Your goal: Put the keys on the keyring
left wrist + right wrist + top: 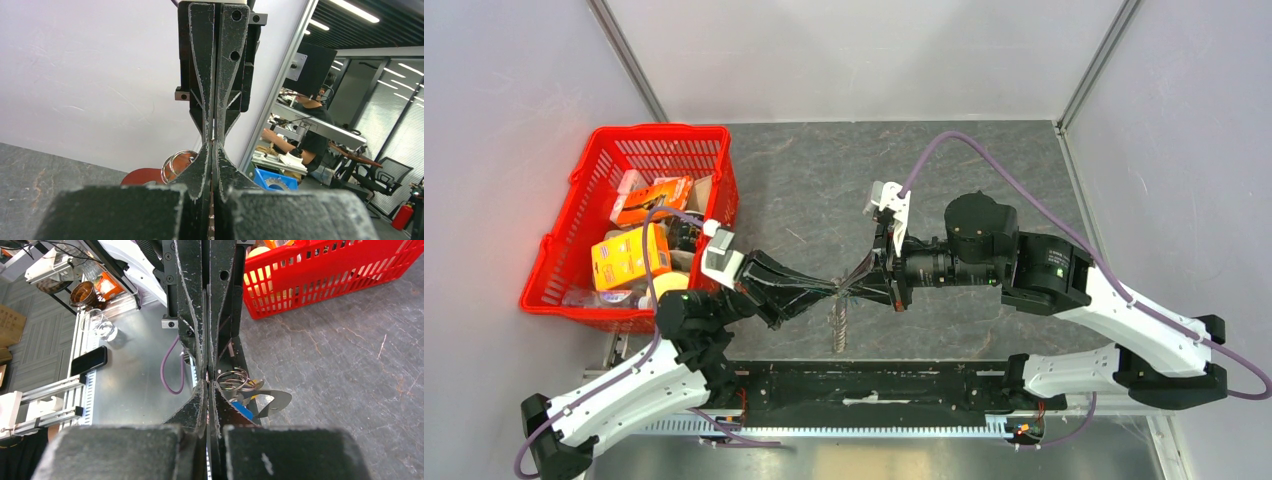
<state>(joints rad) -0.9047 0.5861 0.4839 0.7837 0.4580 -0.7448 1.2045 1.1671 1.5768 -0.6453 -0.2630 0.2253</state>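
right of the basket [664, 130], left gripper [832, 292] clenched shut. just past its tips, further right of the basket, keyring [272, 399] with rings [234, 376] and blue key [243, 410], chain [841, 328] dangling below. cannot tell which fingers pinch it. farthest right of the basket, right gripper [854, 290] clenched too, tip to tip with the left.

The left arm [624, 385] and right arm [1144, 320] are white shells with black joints, trailed by purple cables [964, 136]. The left tool [827, 294] and right tool [859, 282] have scuffed, pale-edged black fingers [200, 75].
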